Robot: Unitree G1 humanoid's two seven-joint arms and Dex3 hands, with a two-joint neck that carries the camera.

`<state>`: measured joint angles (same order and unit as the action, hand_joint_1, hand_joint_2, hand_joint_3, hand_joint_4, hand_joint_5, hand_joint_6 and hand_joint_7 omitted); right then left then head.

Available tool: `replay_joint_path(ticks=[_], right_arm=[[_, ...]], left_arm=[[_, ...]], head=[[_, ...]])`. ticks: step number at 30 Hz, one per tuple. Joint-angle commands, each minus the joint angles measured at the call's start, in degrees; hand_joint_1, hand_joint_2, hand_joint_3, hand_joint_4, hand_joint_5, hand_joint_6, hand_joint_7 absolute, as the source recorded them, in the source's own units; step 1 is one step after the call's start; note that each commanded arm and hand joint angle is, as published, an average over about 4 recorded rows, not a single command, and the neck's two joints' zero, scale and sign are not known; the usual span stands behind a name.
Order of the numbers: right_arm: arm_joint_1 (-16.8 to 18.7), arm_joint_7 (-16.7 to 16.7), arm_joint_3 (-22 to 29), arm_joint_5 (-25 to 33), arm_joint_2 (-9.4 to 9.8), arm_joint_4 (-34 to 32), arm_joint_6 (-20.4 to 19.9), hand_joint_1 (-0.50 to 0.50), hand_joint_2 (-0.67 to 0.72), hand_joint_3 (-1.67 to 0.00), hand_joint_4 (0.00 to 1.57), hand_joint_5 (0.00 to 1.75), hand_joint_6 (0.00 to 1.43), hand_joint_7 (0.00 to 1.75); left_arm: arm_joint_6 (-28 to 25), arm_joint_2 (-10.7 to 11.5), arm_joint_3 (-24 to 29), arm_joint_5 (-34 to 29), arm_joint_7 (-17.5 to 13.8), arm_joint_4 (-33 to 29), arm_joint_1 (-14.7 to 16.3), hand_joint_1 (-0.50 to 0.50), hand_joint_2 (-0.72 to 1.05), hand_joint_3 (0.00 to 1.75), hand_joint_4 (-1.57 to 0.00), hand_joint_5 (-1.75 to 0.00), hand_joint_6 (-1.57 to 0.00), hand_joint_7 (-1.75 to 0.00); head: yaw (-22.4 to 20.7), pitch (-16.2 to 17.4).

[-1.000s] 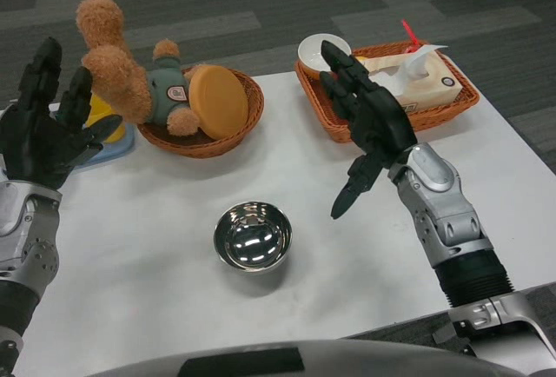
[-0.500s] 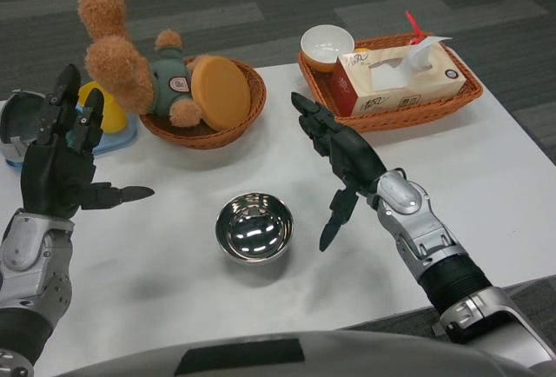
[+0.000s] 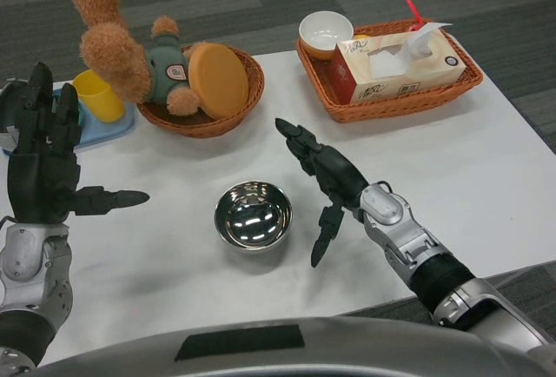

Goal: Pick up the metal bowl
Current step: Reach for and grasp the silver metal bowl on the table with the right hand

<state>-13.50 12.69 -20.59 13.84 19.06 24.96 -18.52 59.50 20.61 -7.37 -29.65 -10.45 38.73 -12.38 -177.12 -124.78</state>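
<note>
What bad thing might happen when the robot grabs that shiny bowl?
The shiny round metal bowl looks smooth, so it might slip from the open right hand beside it. A one-sided push could also slide it across the white table toward the open left hand.

Bright, even overhead light, sharp focus; glare spots on the metal bowl (image 3: 253, 214), soft shadows beneath.

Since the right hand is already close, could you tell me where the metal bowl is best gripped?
Probably at its right rim. The metal bowl sits upright and open, its smooth round sides offer little purchase, and the open right hand waits just beside that edge.
</note>
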Motion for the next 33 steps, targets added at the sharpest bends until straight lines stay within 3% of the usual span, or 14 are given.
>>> replay_joint_path(ticks=[1, 10, 16, 20, 33], right_arm=[[-0.8, -1.0, -1.4, 0.3, -1.28, 4.4, -2.4, -0.25, 0.47, -0.08, 0.00, 0.00, 0.00, 0.00], [-4.1, -3.5, -5.4, 1.1, -3.02, 14.3, -6.6, -0.25, 0.47, -0.08, 0.00, 0.00, 0.00, 0.00], [-6.4, -5.5, -8.5, 3.3, -4.73, 21.7, -9.3, -0.25, 0.47, -0.08, 0.00, 0.00, 0.00, 0.00], [-7.4, -6.4, -9.9, 4.5, -5.57, 24.4, -10.1, -0.25, 0.47, -0.08, 0.00, 0.00, 0.00, 0.00], [-9.7, -7.6, -13.5, 5.8, -7.63, 28.7, -10.2, -0.25, 0.53, -0.08, 0.00, 0.00, 0.00, 0.00]], left_arm=[[2.4, 0.0, 0.0, 0.6, 1.1, 1.8, 1.3, -0.50, 0.07, 0.09, 0.00, 0.00, 0.00, 0.00], [2.9, -0.2, -0.3, 0.7, 1.7, 2.1, 1.5, -0.50, 0.16, 0.09, 0.00, 0.00, 0.00, 0.00], [2.8, -0.2, -1.1, 0.6, 2.1, 2.1, 1.5, -0.50, 0.16, 0.09, 0.00, 0.00, 0.00, 0.00], [2.7, -0.1, -1.6, 0.6, 2.2, 2.1, 1.4, -0.50, 0.25, 0.09, 0.00, 0.00, 0.00, 0.00], [2.6, 0.0, -2.8, 0.3, 2.3, 2.5, 1.1, -0.50, 0.25, 0.09, 0.00, 0.00, 0.00, 0.00]], head=[[-0.3, 0.2], [0.6, 0.1], [2.5, -1.9], [3.5, -2.5], [5.2, -2.9]])
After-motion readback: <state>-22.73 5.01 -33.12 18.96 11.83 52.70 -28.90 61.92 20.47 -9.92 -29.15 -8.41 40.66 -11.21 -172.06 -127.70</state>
